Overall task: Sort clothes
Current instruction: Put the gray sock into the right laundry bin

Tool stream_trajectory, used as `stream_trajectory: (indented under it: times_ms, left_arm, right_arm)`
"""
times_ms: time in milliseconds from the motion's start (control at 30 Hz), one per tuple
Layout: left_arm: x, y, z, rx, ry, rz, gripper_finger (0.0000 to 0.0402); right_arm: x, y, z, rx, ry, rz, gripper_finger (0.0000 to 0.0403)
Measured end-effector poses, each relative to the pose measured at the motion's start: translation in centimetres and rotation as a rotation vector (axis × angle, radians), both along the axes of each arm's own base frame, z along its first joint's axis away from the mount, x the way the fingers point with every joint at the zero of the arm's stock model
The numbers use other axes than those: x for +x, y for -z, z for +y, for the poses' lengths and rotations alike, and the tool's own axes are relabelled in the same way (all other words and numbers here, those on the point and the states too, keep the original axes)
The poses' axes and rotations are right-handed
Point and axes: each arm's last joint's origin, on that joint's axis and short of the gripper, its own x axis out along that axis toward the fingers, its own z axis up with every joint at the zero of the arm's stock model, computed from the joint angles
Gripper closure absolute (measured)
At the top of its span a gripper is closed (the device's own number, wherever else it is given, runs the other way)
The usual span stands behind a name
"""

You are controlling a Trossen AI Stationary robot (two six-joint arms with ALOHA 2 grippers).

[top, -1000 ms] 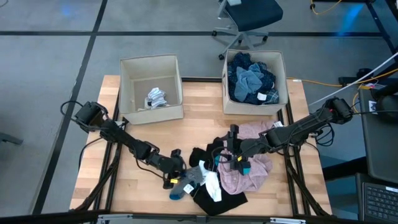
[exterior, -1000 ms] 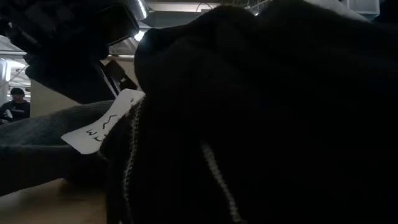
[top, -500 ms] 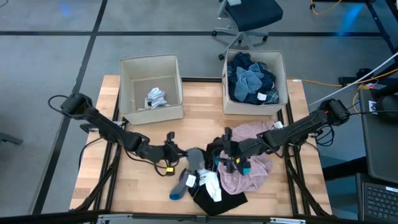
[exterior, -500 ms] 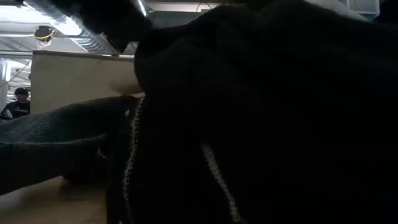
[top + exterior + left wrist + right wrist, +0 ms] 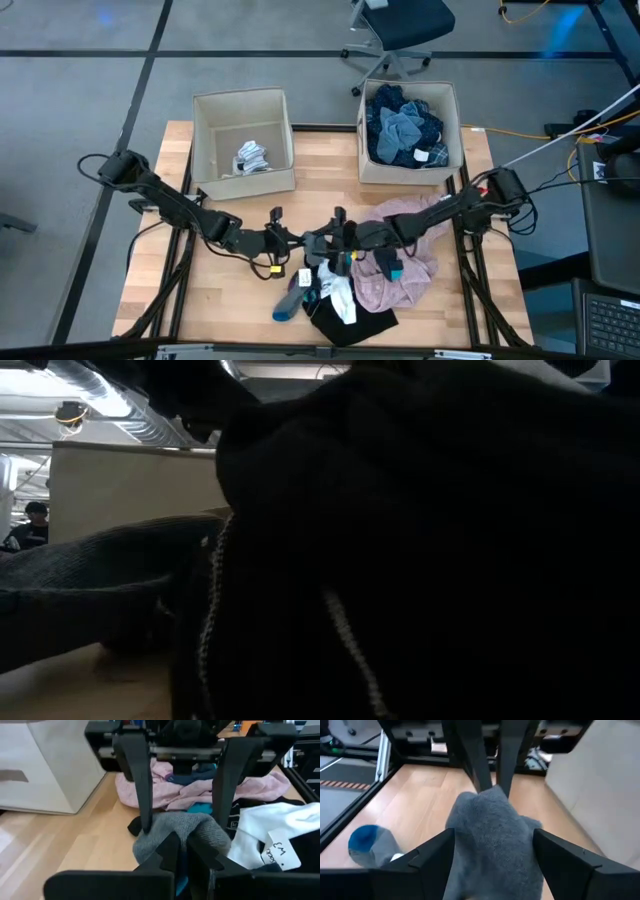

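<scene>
Wooden table, seen from above, with two beige fabric boxes along its 12 o'clock edge. The right box is filled with blue plaid and navy garments; the left box holds one small white-and-grey sock pair. The unsorted pile lies toward 5 o'clock of the table centre: a pale pink garment is the largest piece, a black piece lies at its 7 o'clock side, a white sock rests on the black piece, and a grey sock with a blue toe lies at the pile's 9 o'clock edge.

The two arms meet just at 9 o'clock of the pile. The left gripper has its fingers pinched shut on a grey sock, holding one end of it. The right gripper faces it from 3 o'clock with its fingers spread wide on either side of the same sock, not closed on it. In the left wrist view a paper tag on the white fabric shows beside the sock.

The low view is almost filled by dark knit fabric, with a box wall behind.
</scene>
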Motion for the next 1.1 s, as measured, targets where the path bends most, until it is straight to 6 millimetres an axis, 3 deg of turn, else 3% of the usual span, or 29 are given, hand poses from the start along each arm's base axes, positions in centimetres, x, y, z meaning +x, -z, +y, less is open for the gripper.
stream_trajectory:
  times_ms: [167,433,600,800,933,1100]
  left_arm:
    - [-0.2,0.0,-0.4,0.019,0.012,0.001,0.0387]
    - [-0.1,-0.2,-0.5,0.005,0.016,-0.02,0.0386]
    - [-0.3,-0.3,-0.6,-0.019,0.044,-0.012,0.038]
    - [-1.1,-0.1,-0.3,-0.043,0.038,0.07,0.031]
    - [-1.6,0.1,-0.2,-0.003,0.046,0.115,0.027]
    - [-2.3,-0.7,-0.2,0.014,0.051,0.106,0.0255]
  right_arm:
    - [1.0,0.3,0.2,-0.062,-0.036,0.008,0.0184]
    - [1.1,-0.3,0.3,-0.141,-0.069,0.02,0.0385]
    - [0.6,-1.4,0.1,-0.149,-0.058,0.016,0.0374]
    - [-1.1,-4.2,-0.6,-0.177,0.007,0.027,0.0393]
    - [-2.9,-7.0,-1.5,-0.226,0.123,0.009,0.0383]
    - [-6.1,-11.4,-3.2,-0.362,0.323,-0.06,0.0396]
